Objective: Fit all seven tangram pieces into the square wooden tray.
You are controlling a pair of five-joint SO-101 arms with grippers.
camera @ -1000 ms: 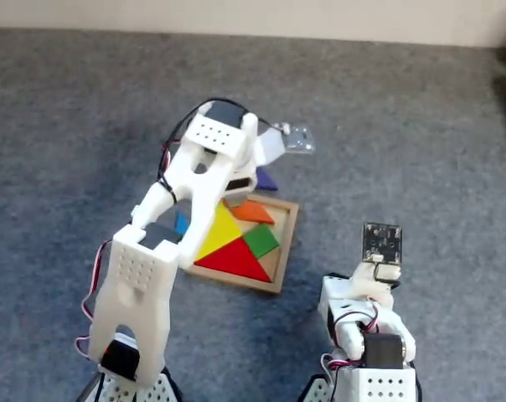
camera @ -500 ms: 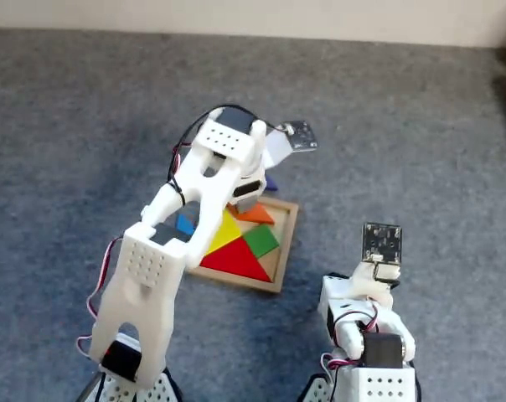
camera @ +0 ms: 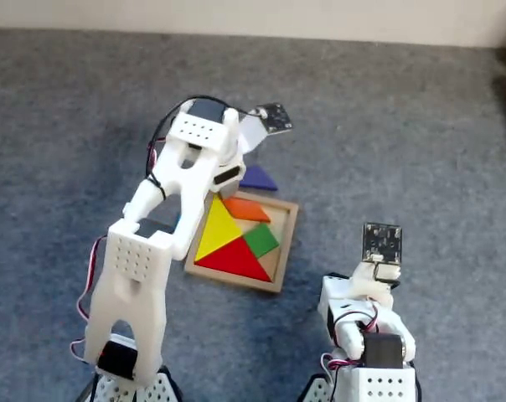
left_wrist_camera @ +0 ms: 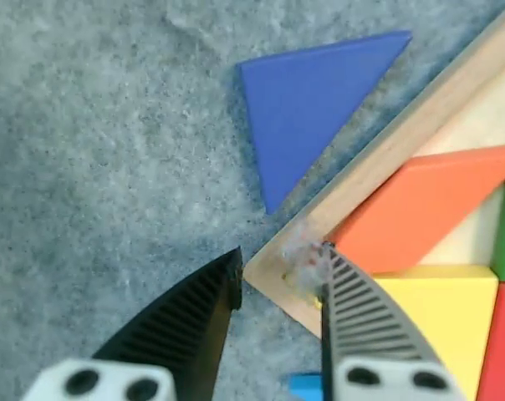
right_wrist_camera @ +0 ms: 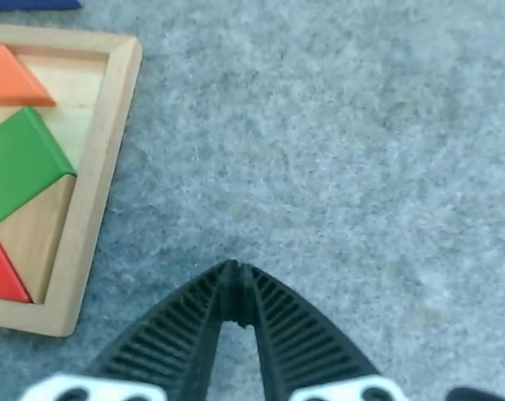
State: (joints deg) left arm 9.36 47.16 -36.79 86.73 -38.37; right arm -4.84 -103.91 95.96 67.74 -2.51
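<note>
I'm seeing the pale wooden tray point(camera: 285, 243) holding a yellow triangle point(camera: 215, 230), red triangle point(camera: 234, 260), green square point(camera: 261, 240) and orange parallelogram point(camera: 246, 209). At its 12 o'clock a deep blue triangle point(camera: 258, 177) is lying on the speckled grey tabletop point(camera: 404, 126). The arms point(camera: 136, 276) are showing white, their jaws ribbed black.

2 white arms point(camera: 140, 276), black ribbed tool fingers point(left_wrist_camera: 181, 334) (pale bases), black cables point(camera: 161, 146)

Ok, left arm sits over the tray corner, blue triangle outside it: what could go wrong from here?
The left gripper, fingers open, straddles a corner of the tray; lowering or shutting could catch the rim and drag it. The blue triangle lies close to that rim, leaving a finger little room there.
</note>
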